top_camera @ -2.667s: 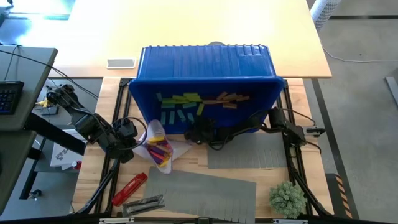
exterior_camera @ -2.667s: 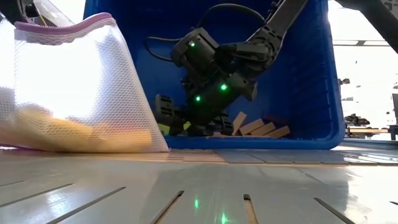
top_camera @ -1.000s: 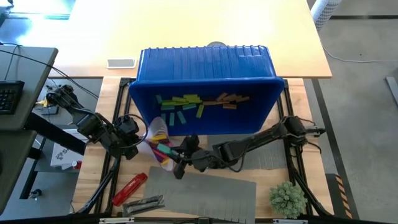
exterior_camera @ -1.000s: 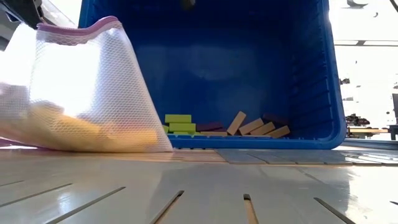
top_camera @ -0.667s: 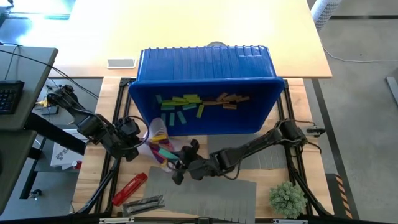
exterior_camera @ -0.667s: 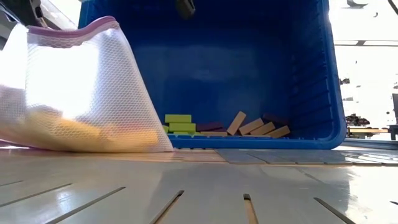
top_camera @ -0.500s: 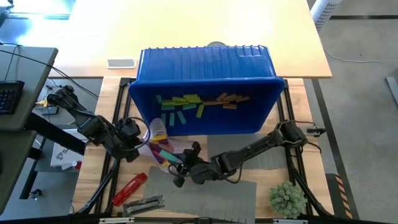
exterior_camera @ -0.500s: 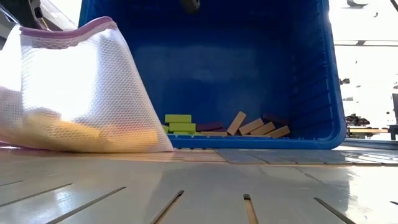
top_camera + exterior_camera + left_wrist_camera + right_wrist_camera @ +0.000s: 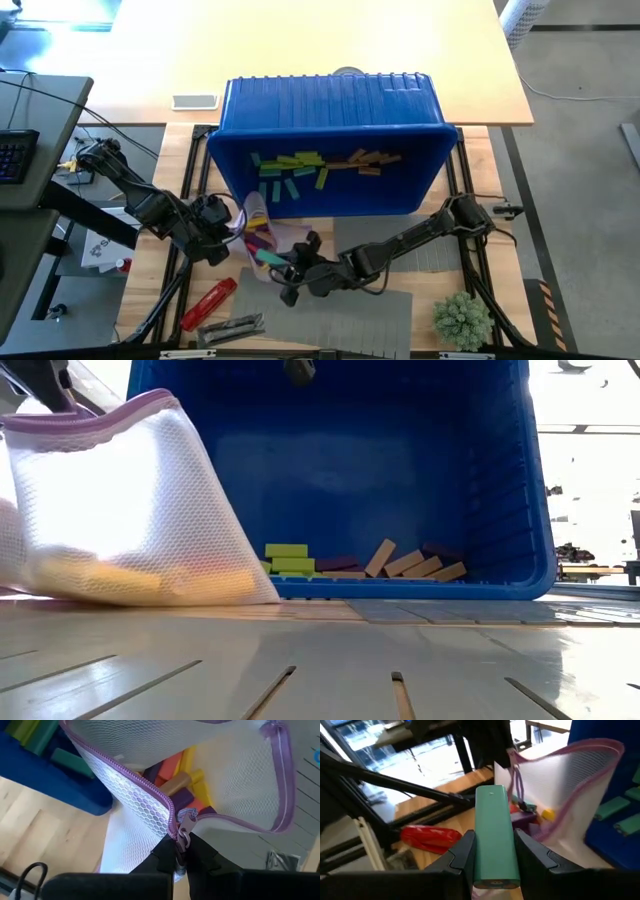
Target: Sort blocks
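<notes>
A teal block (image 9: 494, 836) is clamped between the fingers of the right gripper (image 9: 281, 265), which is seen low and left of centre in the high view, just beside the open mouth of a white mesh bag (image 9: 262, 228) with a purple zipper. The zipper end of the bag (image 9: 182, 827) is pinched by the closed fingers of the left gripper (image 9: 228, 226), at the lower left of the high view. Orange, yellow, purple and tan blocks (image 9: 177, 780) are visible inside the bag. More blocks (image 9: 310, 166), lime, teal and tan, lie in the blue bin (image 9: 420, 170) at the middle of the frame. A red tool (image 9: 208, 302) lies at the lower left, near a grey mat (image 9: 340, 315).
</notes>
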